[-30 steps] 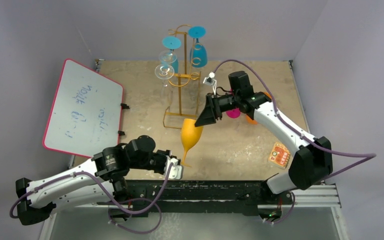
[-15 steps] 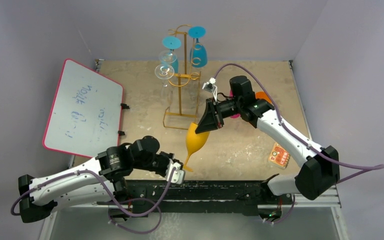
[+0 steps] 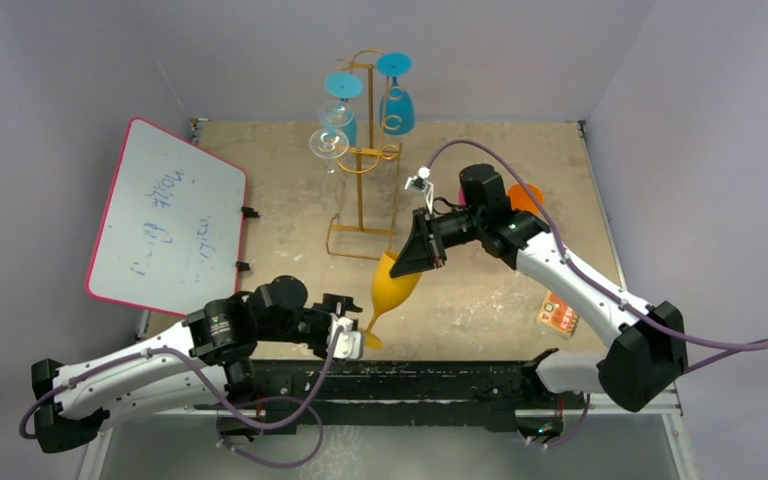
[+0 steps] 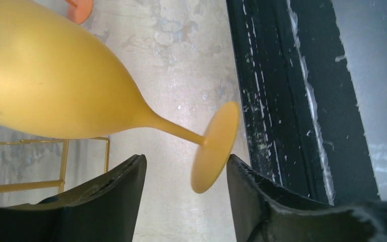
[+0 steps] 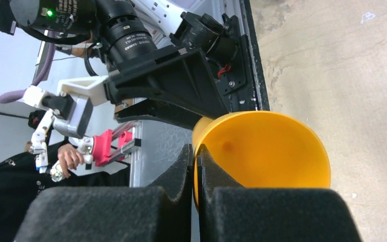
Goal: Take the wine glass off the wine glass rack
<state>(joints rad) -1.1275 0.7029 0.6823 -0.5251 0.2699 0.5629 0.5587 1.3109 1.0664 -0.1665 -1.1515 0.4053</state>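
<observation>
A sandy table carries a pink-edged whiteboard leaning off its left side. At the back stands the gold wine glass rack, with two blue glasses and what look like two clear glasses hanging on it. Near its base, off the rack, one yellow wine glass tilts with its foot toward the near edge. The right gripper pinches its rim tightly. The left gripper stands half open, its fingers either side of the foot. One small orange card lies by the right arm.
</observation>
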